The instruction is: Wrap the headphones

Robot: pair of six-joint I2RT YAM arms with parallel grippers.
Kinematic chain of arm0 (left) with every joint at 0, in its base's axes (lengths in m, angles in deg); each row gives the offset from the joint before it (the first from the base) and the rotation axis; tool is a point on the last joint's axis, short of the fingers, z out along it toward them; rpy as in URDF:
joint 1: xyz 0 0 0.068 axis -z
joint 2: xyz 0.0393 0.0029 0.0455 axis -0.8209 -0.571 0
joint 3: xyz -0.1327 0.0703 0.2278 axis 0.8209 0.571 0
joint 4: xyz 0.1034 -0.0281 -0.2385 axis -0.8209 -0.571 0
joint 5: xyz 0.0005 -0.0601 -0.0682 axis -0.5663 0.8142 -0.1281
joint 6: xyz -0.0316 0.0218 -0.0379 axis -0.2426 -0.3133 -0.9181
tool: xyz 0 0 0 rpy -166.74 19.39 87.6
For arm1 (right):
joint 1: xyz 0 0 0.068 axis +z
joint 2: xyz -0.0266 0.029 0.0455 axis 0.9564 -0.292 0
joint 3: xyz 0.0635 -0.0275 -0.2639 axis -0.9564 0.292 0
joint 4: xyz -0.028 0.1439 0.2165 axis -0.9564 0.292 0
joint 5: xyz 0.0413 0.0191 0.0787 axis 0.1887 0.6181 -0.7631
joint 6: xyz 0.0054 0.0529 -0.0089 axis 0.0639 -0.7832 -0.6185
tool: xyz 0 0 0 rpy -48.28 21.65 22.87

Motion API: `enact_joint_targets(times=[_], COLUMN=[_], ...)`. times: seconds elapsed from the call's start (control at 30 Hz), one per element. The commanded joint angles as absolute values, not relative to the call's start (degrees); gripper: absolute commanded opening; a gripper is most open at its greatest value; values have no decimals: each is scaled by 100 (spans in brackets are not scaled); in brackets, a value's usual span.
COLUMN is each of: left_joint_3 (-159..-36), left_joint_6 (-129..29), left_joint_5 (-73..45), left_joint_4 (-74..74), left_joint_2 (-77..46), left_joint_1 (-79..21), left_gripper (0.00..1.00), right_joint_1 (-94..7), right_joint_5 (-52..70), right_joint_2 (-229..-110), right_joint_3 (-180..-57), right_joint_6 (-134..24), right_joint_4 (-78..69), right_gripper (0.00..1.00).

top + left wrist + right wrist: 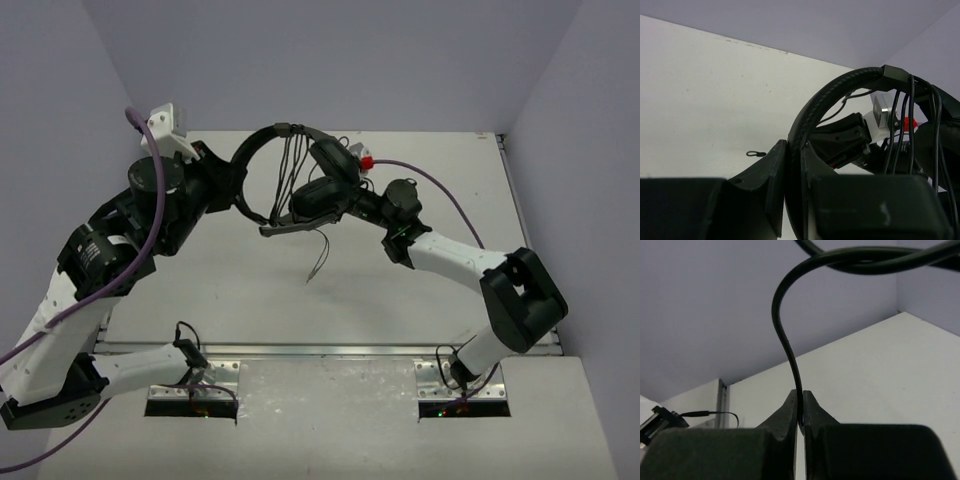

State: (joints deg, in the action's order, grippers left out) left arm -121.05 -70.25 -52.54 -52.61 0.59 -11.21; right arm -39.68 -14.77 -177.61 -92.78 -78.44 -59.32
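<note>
Right, surface (250, 300): white, lying under both my arms.
Headphones (262, 140): black, held up off the surface between my two arms, with the arch on my left side.
Headband (840, 85): padded arch, its middle pinched in my left grip, several strands of cable draped across its top.
Cable (782, 335): thin and black, rising in a curve from my right grip, with a loose end dangling toward the surface.
Left fingers (777, 172): narrow, clamped on the headband.
Right fingers (790, 412): nearly together, nipping the cable at their tips.
</note>
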Motion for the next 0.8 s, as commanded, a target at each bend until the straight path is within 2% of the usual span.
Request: enact_joint_targets(times=[0.0,0.07,0.27,0.4,0.57,0.77], left_joint_3=[-12172,-12373,-13489,-14360,-15221,-15004], left_joint_6=[-7469,-7644,-7777,-7865,-7944,-8172], left_joint_5=[-5735,-6368,-7793,-7882,-7240,-7714], left_joint_4=[-4555,-4564,-4598,-4854,-5091,-4925], left_joint_2=[23,-74,-961,-1935,-3053,-3415], left_joint_1=[-1071,-1071,-1132,-1684,-3021,-3347], left_gripper=[0,0,0,0,0,0], right_joint_1=[-3708,-3708,-3296,-2498,-1239,-510], right_joint_5=[-1516,-1462,-1112,-409,830,1166], right_joint_2=[-17911,-18033,-17771,-16921,-16215,-15652], right_joint_3=[-9298,-8674,-7540,-7127,-7046,-7713], right_joint_6=[-7808,-8089,-7634,-6643,-5700,-5199], right_joint_4=[-6414,-7159,-6893,-5672,-3721,-1997], right_gripper=[1,1,1,1,1,1])
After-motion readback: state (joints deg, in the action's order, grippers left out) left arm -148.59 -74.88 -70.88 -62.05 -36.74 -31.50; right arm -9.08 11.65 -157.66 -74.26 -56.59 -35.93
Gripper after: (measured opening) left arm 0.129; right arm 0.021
